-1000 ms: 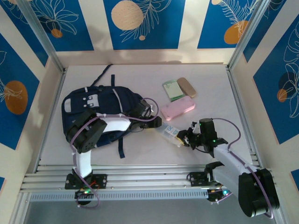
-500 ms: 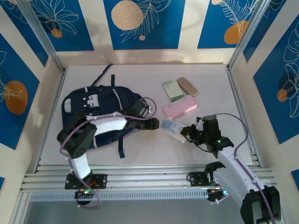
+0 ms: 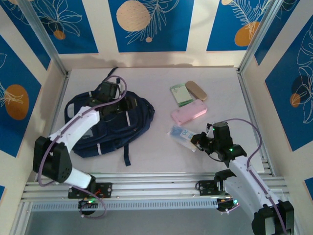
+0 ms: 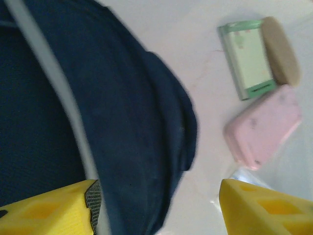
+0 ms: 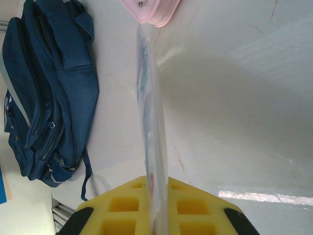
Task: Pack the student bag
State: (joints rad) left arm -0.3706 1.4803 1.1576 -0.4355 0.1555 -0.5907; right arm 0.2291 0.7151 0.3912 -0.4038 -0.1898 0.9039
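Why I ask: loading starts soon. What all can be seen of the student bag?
The student bag is a large navy fabric backpack lying flat on the left of the table, clear of the pink case. It has thin light stripes, several layered compartments, and dark straps trailing off its far and near edges. The left gripper hangs over its far side, jaws open; contact cannot be told. Whether any zip is open cannot be told.

The left gripper (image 3: 122,100) has swung away from the frame's centre, beside the clear packet (image 3: 182,133), to the upper left over the student bag (image 3: 112,129), and its jaws stand wider. The right gripper (image 3: 198,141) has clamped the packet, which sits slightly higher.
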